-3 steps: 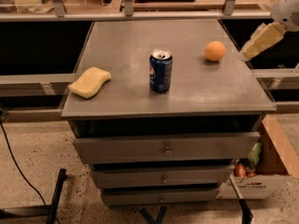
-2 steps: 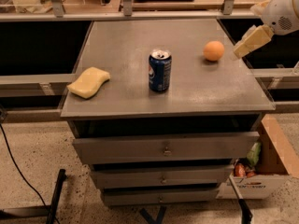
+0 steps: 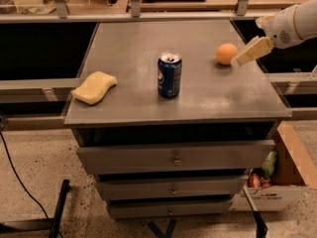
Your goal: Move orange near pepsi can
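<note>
Grey metal cabinet top [image 3: 213,100] carries everything here. The gripper [image 3: 244,57] hangs over its far right edge, a pale yellow wedge slanting down from the white arm [image 3: 297,24]. Just beyond its tip, on the side away from the arm, the orange [image 3: 227,53] rests on the top. The tip looks very close to the fruit, perhaps touching, though from this angle I couldn't swear to it. The gripper is spread wide open (though it shows as one solid shape). Farther out from the tip in the same direction, and nearer the cabinet's front, the pepsi can [image 3: 169,75] stands upright, well apart from the orange. Past the can, farthest from the gripper, a yellow sponge [image 3: 94,87] lies near the opposite edge. Below the top are three drawers [image 3: 173,156].
</note>
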You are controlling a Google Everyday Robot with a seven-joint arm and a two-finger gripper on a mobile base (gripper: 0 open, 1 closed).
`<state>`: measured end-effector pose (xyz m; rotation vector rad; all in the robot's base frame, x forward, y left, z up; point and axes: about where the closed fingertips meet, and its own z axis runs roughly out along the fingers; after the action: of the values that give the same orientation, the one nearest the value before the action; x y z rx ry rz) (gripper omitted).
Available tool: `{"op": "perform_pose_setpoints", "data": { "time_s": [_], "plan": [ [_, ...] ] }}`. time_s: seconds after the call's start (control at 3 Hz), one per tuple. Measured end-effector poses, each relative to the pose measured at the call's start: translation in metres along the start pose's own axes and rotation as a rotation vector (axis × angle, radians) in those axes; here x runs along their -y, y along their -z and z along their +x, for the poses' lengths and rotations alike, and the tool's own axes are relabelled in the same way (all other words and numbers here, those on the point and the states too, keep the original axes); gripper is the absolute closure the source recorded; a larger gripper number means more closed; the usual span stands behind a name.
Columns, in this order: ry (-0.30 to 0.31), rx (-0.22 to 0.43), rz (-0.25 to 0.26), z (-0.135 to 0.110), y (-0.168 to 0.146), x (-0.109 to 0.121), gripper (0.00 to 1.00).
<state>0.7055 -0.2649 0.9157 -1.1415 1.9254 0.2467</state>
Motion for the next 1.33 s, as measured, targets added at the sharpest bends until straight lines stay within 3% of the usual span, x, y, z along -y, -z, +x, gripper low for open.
{"op": "perform_pose_setpoints", "data": {
  "time_s": [1.0, 1.33],
  "plan": [
    [-0.076, 0.058, 0.039, 0.030, -0.054, 0.023, 0.00],
    [-0.097, 0.079, 0.020, 0.036, -0.067, 0.025, 0.19]
  ]
}}
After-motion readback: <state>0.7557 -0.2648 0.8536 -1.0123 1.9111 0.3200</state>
